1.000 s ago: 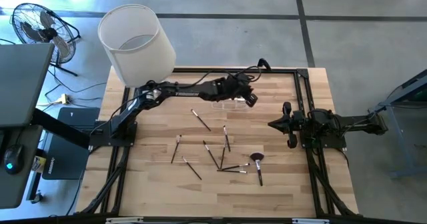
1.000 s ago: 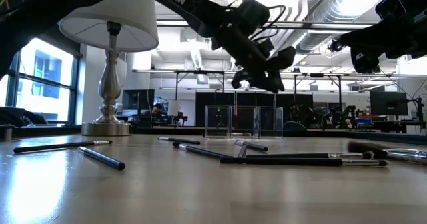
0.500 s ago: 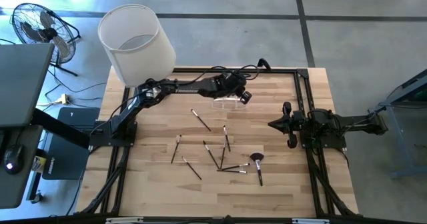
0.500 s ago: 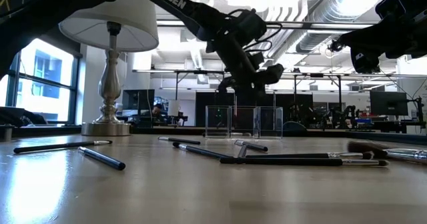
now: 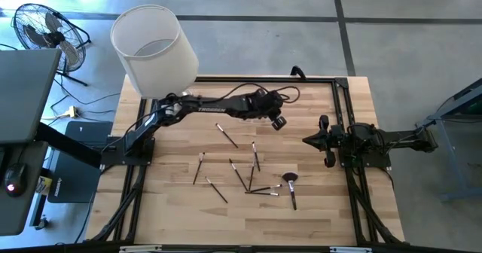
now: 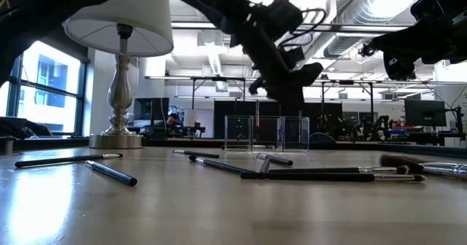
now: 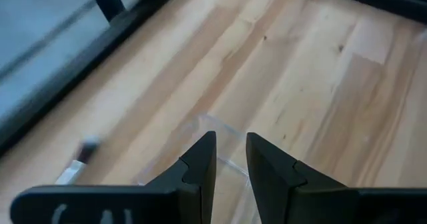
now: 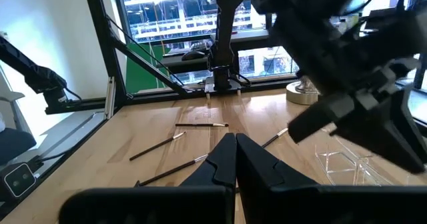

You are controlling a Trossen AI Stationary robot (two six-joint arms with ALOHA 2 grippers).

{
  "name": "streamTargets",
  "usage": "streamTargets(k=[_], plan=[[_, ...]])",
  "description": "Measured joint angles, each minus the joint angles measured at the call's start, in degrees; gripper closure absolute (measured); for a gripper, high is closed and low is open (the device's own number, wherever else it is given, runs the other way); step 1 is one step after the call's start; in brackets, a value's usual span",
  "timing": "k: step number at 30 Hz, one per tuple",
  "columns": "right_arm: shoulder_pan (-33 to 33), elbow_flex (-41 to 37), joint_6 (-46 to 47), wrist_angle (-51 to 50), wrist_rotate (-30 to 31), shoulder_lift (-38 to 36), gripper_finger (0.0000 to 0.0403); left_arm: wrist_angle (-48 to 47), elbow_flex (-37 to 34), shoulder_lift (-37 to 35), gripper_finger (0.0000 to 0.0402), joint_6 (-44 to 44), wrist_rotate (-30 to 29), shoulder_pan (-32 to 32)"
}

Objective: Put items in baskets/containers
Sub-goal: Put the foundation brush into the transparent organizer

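Lying scattered across the worktop (image 5: 316, 208), the brushes (image 5: 252, 179) are all outside the clear holder (image 6: 266, 133), which stands empty at the far side, so the task looks barely begun. Above it hovers the left gripper (image 7: 230, 159), fingers narrowly apart and empty; the right gripper (image 8: 235, 159), pinched closed, waits at the right edge.

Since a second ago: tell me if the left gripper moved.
Yes. The left gripper shifted toward the near edge, still over the clear holder.
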Motion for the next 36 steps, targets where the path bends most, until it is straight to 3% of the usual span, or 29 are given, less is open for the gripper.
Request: streamTargets(k=[5,11,21,30,36], plan=[[0.0,0.0,0.0,0.0,0.0,0.0,0.0402,-9.2,5.8,-0.1,0.0321,4.1,-2.6,0.1],[0.0,0.0,0.0,0.0,0.0,0.0,0.0402,-20.3,13.0,-0.1,0.0321,-1.1,-2.8,1.8],[0.0,0.0,0.0,0.0,0.0,0.0,0.0402,-28.4,13.6,-0.1,0.0321,-3.1,6.6,5.6],[0.0,0.0,0.0,0.0,0.0,0.0,0.0402,-28.1,13.6,-0.1,0.0321,-2.5,8.4,5.2],[0.0,0.0,0.0,0.0,0.0,0.0,0.0402,-26.2,13.6,-0.6,0.0321,-1.1,10.7,1.0]])
